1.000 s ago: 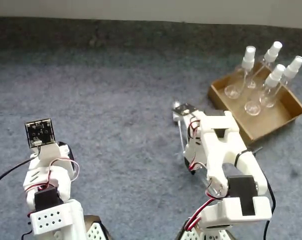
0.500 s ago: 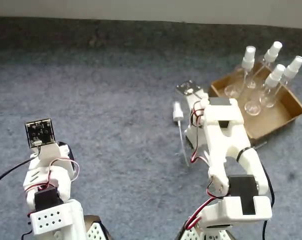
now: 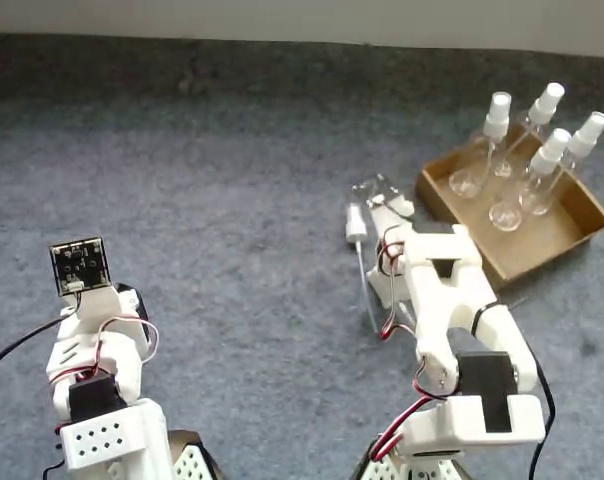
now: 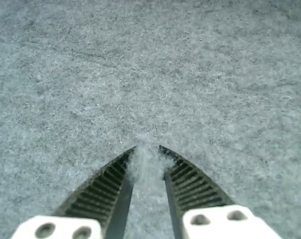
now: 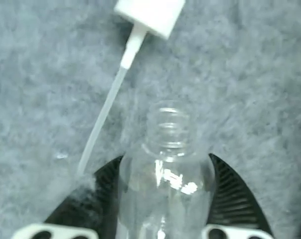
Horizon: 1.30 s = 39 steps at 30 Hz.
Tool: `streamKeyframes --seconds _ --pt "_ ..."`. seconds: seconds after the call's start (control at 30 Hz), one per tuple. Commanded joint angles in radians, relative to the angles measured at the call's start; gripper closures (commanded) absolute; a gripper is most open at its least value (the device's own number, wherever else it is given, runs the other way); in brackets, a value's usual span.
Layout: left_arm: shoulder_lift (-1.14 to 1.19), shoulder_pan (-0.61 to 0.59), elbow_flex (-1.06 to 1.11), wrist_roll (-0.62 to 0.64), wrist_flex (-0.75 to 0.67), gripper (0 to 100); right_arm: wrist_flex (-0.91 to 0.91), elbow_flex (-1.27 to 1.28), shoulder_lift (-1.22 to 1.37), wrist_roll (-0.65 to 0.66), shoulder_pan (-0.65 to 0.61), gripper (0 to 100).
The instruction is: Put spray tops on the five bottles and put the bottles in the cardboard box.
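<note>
Clear bottle [image 5: 165, 181] clamped in right pincer [image 5: 165, 157], uncapped

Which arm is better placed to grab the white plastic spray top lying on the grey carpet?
Probably left, though farther off: the left gripper is empty, while the right gripper holds the clear plastic bottle.

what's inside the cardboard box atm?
Four clear plastic bottles with white spray tops stand in the far half of the brown cardboard box; its near half is bare cardboard. The right arm covers part of the near-left wall, and the bottles hide the cardboard behind them.
</note>
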Motion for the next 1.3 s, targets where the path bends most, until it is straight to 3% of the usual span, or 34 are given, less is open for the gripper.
streamKeyframes --seconds 0.0,0.5,0.87,1.27 --pt "-0.013 0.021 -0.010 0.005 -0.017 96 -0.001 0.030 -0.030 -0.006 0.010 83.5" --pt "-0.013 0.021 -0.010 0.005 -0.017 96 0.176 0.081 -0.041 -0.006 0.016 83.5" --pt "-0.013 0.021 -0.012 0.005 -0.017 96 0.183 -0.027 -0.139 -0.006 0.094 83.5" --pt "-0.013 0.021 -0.013 0.005 -0.017 96 0.174 -0.027 -0.205 -0.006 0.074 83.5"
